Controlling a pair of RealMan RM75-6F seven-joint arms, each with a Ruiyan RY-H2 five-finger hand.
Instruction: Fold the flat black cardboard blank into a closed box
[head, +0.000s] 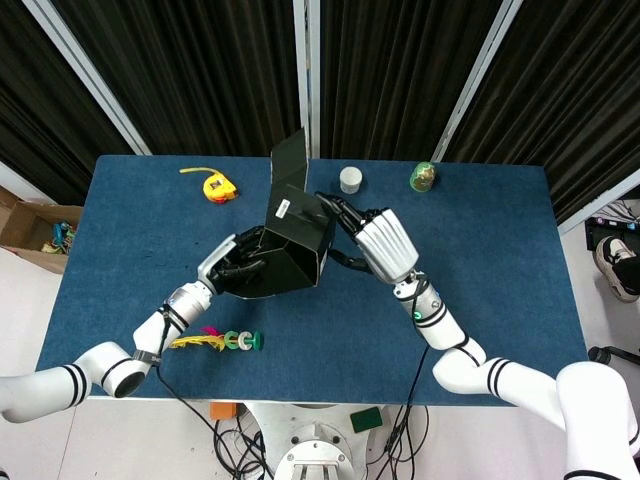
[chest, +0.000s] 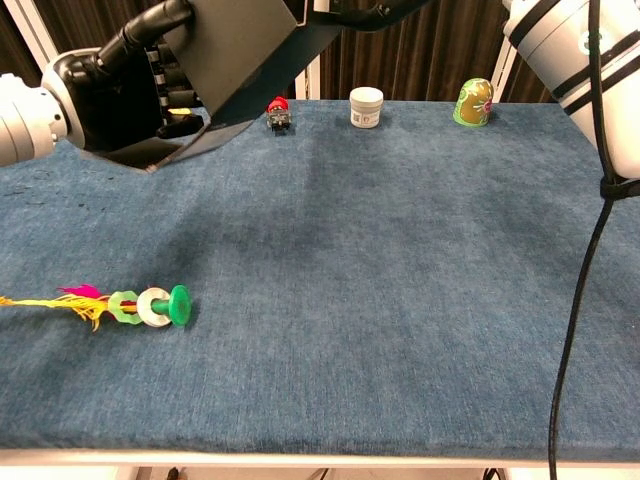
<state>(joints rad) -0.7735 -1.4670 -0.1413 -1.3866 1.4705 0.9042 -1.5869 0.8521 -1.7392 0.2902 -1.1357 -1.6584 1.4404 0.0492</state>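
Note:
The black cardboard box (head: 292, 242) is partly folded and held up off the table, with one flap (head: 290, 168) standing up at its back. My left hand (head: 238, 266) grips it from the left, fingers inside its open end. The chest view shows the same left hand (chest: 108, 92) holding the box (chest: 240, 45) at the top left. My right hand (head: 375, 243) is against the box's right side, its fingertips (head: 332, 208) spread and pressing the side panel flat against the box body. In the chest view only the right hand's fingertips (chest: 372, 12) and forearm (chest: 570, 50) show.
On the blue table (head: 480, 290) are a yellow tape measure (head: 213, 185), a white jar (head: 351, 179), a green egg-shaped figure (head: 424, 176) and a small red toy (chest: 278, 112) along the back edge. A feathered toy with green rings (head: 228, 341) lies near the front left.

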